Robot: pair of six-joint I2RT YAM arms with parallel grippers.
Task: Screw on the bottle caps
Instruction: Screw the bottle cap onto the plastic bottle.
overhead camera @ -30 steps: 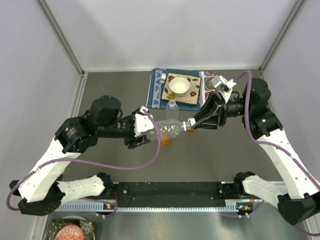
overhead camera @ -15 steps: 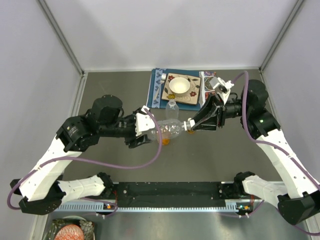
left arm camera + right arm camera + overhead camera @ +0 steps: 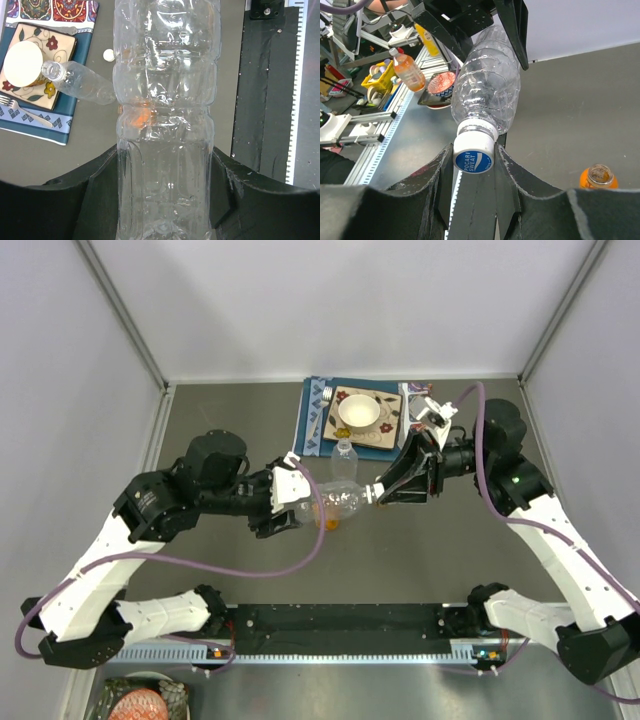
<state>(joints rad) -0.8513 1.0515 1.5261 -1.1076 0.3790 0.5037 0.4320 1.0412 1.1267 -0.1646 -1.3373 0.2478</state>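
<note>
My left gripper [image 3: 300,502] is shut on the body of a clear ribbed bottle [image 3: 335,500] and holds it lying level above the table; its jaws press both sides of the bottle [image 3: 167,125]. My right gripper [image 3: 375,492] is shut on the blue-and-white cap [image 3: 474,159], which sits on that bottle's neck [image 3: 490,95]. The squat orange bottle [image 3: 598,177] stands open on the table under the held bottle [image 3: 333,520]. A second clear bottle [image 3: 343,458] stands uncapped behind [image 3: 80,82]. A loose white cap [image 3: 108,53] lies by the mat.
A blue mat [image 3: 312,425] at the back holds a patterned plate [image 3: 380,430], a white bowl [image 3: 359,412] and a fork [image 3: 25,112]. A black strip [image 3: 340,620] runs along the near edge between the arm bases.
My right gripper has shifted slightly left with the cap, closer against the bottle neck, and its wrist has turned a little. The left arm holds the bottle about where it was.
</note>
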